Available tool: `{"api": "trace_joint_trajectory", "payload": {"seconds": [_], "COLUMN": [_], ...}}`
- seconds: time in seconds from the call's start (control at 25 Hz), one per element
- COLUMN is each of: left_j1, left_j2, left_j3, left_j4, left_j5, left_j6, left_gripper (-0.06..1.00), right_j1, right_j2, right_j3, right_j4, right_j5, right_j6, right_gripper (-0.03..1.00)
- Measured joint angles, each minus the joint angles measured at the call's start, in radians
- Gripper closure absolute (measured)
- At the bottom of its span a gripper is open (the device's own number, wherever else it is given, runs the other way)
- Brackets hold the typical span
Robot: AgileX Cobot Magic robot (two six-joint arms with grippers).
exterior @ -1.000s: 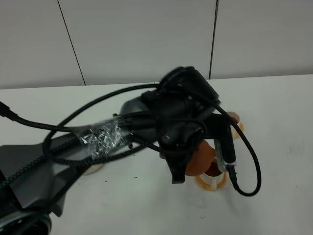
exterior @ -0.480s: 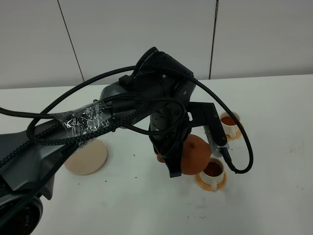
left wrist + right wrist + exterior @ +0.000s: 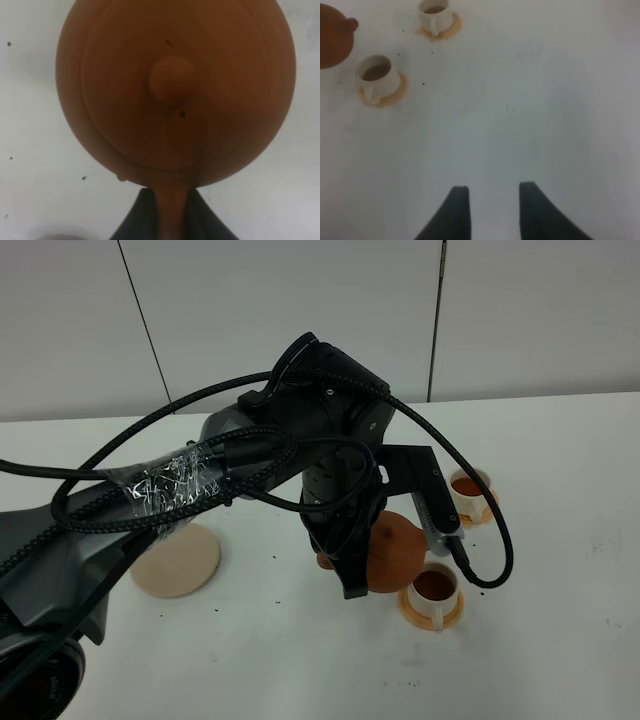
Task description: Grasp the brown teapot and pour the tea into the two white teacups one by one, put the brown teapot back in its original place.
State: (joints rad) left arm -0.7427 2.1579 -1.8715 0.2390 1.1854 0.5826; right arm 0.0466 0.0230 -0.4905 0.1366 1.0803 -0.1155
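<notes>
The brown teapot (image 3: 397, 552) hangs in my left gripper (image 3: 347, 570), just left of the near white teacup (image 3: 433, 590). In the left wrist view the teapot (image 3: 175, 95) fills the frame, lid knob facing up, and its loop handle (image 3: 171, 212) runs between the two black fingers (image 3: 134, 225). The near cup and the far white teacup (image 3: 468, 488) each stand on a small orange saucer (image 3: 410, 612) and hold brown tea. The beige coaster (image 3: 178, 560) lies bare at the left. My right gripper (image 3: 492, 210) is open and empty above bare table, with the teapot (image 3: 332, 36) and both cups (image 3: 376, 75) (image 3: 435, 11) far ahead of it.
The left arm's black body and looping cables (image 3: 300, 440) cover the table's middle in the high view. Small dark specks dot the white table (image 3: 560, 640). A grey panelled wall (image 3: 300, 310) stands behind the table.
The left arm has drawn back from over the near cup. The teapot has moved left off the cup and come level, and the coaster at the left has come into view.
</notes>
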Motion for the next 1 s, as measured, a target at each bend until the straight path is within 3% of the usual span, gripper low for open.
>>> {"api": "trace_joint_trajectory", "payload": {"seconds": [0.68,1.0], "left_j1": [0.150,0.226], "left_j2": [-0.058,-0.058], "left_j3": [0.000,0.000], "left_j4": [0.000,-0.048], "left_j5": [0.001,0.001], "left_j6": [-0.007,-0.013], "left_gripper": [0.78,0.78], "right_j1": [0.000,0.000], "right_j2": [0.000,0.000], "right_j3": [0.000,0.000], "right_j4": [0.000,0.000], "right_j5": [0.000,0.000], "right_j6": [0.000,0.000], "right_gripper": [0.73,0.73]}}
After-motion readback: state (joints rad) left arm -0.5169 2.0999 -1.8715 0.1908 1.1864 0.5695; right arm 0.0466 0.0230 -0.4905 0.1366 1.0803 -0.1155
